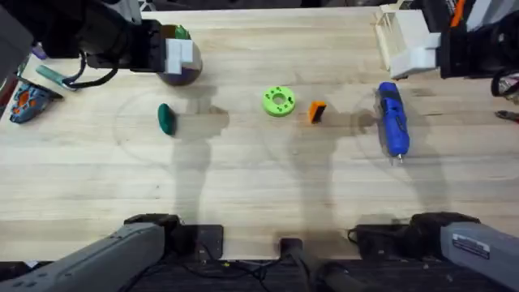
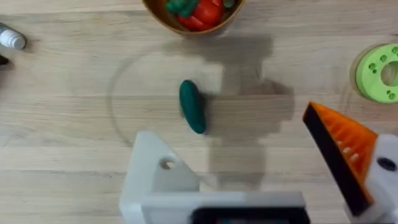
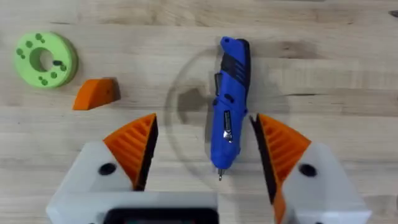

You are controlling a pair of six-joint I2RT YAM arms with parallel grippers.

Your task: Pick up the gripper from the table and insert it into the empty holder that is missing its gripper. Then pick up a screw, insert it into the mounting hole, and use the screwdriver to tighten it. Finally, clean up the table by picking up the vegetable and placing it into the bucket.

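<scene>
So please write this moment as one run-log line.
stage: start | gripper: on table | left gripper: open, one holder bare | right gripper: open above screwdriver | vegetable: on table

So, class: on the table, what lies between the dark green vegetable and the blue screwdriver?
In the overhead view, a lime-green disc and the orange gripper lie between the vegetable and the screwdriver.

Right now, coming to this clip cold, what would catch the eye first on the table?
The bright blue screwdriver lies right of centre, with the open right gripper hanging over it. At mid-table the lime-green disc sits beside the small orange gripper, and the dark green vegetable lies alone to the left. The left gripper is odd: one finger bare white, the other orange-padded.
</scene>
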